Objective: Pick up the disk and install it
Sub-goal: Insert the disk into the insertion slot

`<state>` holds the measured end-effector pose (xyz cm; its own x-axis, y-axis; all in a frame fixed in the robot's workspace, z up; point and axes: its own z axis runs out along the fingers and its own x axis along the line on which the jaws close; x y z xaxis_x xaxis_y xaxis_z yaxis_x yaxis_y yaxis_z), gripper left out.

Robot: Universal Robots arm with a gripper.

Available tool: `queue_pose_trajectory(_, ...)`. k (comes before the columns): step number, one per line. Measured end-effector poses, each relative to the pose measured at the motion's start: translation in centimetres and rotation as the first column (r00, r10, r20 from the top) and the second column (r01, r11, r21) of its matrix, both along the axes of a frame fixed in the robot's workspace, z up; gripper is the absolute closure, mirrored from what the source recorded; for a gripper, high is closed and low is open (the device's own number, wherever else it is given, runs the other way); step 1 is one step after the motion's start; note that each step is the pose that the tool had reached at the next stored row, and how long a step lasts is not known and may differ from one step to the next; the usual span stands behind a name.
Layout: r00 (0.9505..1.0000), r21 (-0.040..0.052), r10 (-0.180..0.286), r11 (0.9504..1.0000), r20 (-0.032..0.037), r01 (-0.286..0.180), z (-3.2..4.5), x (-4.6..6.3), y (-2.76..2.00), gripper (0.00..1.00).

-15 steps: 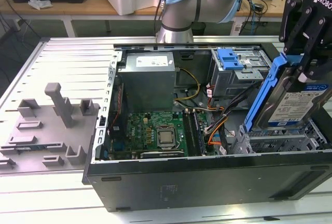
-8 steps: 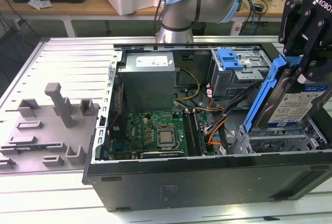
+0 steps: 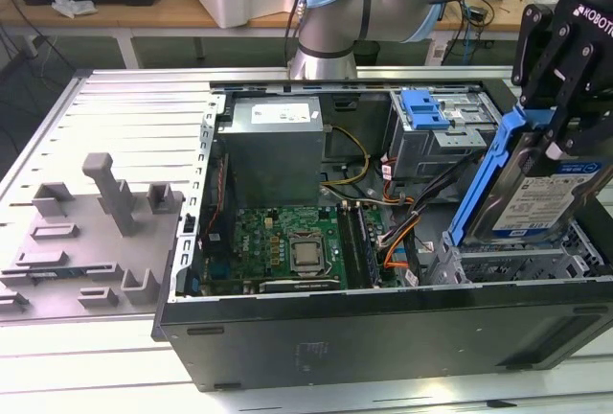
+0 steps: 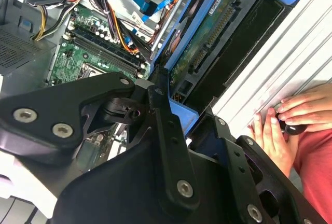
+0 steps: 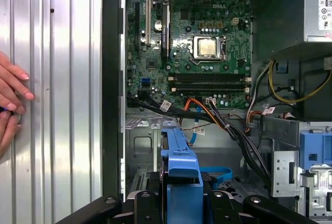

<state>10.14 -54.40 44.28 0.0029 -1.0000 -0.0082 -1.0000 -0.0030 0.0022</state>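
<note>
The disk point(image 3: 548, 198), a silver drive with a white-and-blue label in blue side rails, hangs steeply tilted over the grey drive bay point(image 3: 517, 263) at the open computer case's near corner, on the exterior view's right. My black gripper point(image 3: 563, 141) is opening on its upper part, and its lower end sits at or just inside the bay's top. In the second wrist view the disk's green circuit-board underside point(image 4: 207, 42) runs away from the gripper point(image 4: 184, 123). In the first wrist view its blue end point(image 5: 181, 164) stands up from the gripper point(image 5: 181, 206), above the bay floor.
Orange and black cables point(image 3: 407, 227) run beside the bay. The motherboard point(image 3: 292, 241) and power supply point(image 3: 273, 146) fill the case's middle. A blue bracket point(image 3: 426, 107) tops the far drive cage. Grey fixtures point(image 3: 105, 213) stand on the table. A person's hands point(image 4: 280, 125) rest beside the case.
</note>
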Motion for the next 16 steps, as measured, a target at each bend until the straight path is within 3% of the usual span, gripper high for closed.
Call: queue_pose_trajectory(16, 1.0, 0.0, 0.0, 1.0, 0.0, 0.0, -0.55, 0.0, 0.0, 0.63)
